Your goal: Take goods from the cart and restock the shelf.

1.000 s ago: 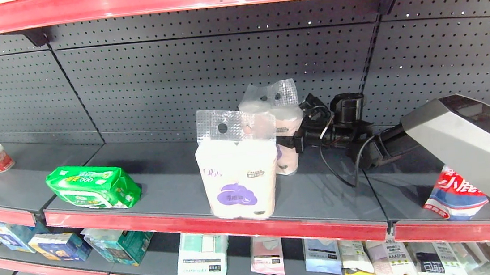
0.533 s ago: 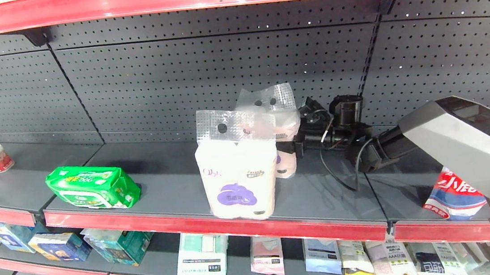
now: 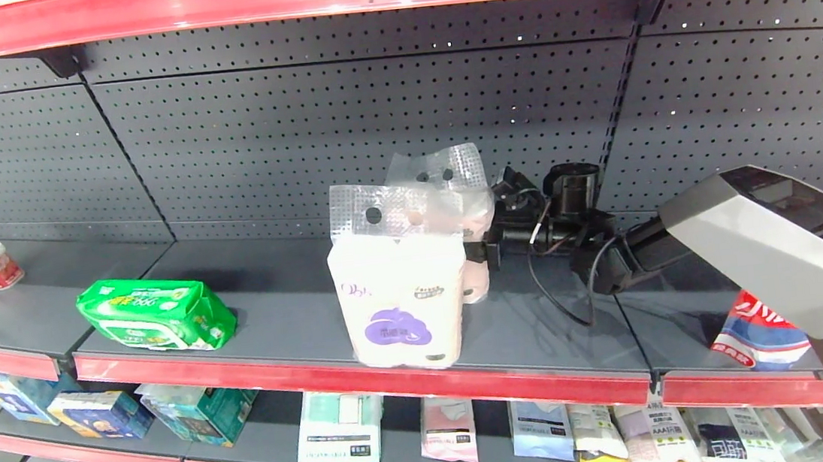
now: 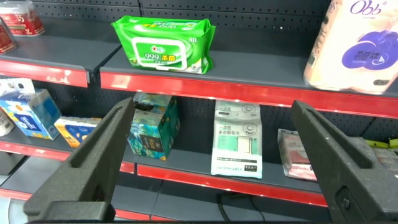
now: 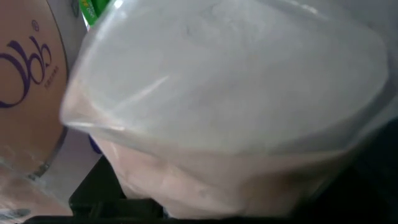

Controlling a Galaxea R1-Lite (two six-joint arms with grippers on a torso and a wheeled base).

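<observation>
Our right gripper (image 3: pixel 487 245) has its fingers closed on the side of the held tissue pack (image 3: pixel 445 190). It keeps the pack upright just behind the front pack (image 3: pixel 396 293) on the shelf (image 3: pixel 274 297) (we judge the side grip keeps the hanging tab up, matching its neighbour). We cannot tell whether its base touches the shelf. Our left gripper (image 4: pixel 212 107) hangs low before the shelving, fingers wide apart and empty, leaving the placing to the right.
</observation>
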